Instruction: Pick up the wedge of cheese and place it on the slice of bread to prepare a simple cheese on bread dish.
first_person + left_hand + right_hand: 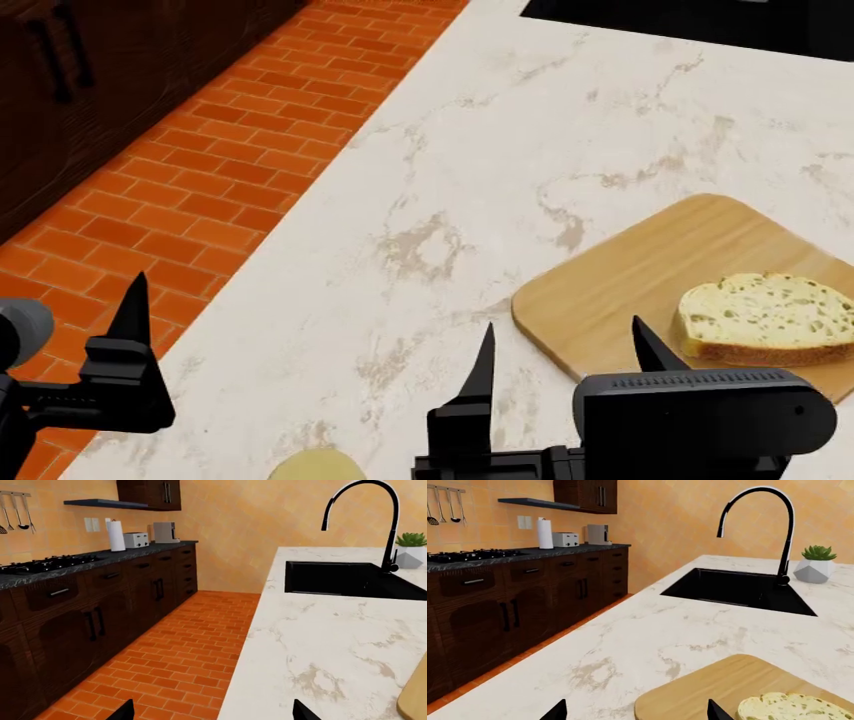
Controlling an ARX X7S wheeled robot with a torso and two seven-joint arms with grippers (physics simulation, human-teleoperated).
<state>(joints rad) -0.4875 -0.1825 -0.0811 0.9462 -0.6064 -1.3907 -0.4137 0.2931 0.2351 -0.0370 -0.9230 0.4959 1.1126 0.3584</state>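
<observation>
The wedge of cheese (pixel 318 466) is a pale yellow lump on the marble counter, cut off by the near edge of the head view. The slice of bread (pixel 767 318) lies flat on a wooden cutting board (pixel 614 290) to the right, and both also show in the right wrist view: bread (pixel 790 707), board (pixel 707 690). My right gripper (pixel 567 355) hovers open and empty, straddling the board's left edge, right of the cheese. My left gripper (pixel 213 712) is open and empty over the counter's left edge, and one of its fingers (pixel 134 310) shows left of the cheese.
A black sink (pixel 740 587) with a tall black faucet (pixel 787 530) and a potted plant (pixel 817 562) lies at the counter's far end. The counter drops off on the left to a brick floor (pixel 200 180). Dark cabinets (pixel 80 620) line the far side.
</observation>
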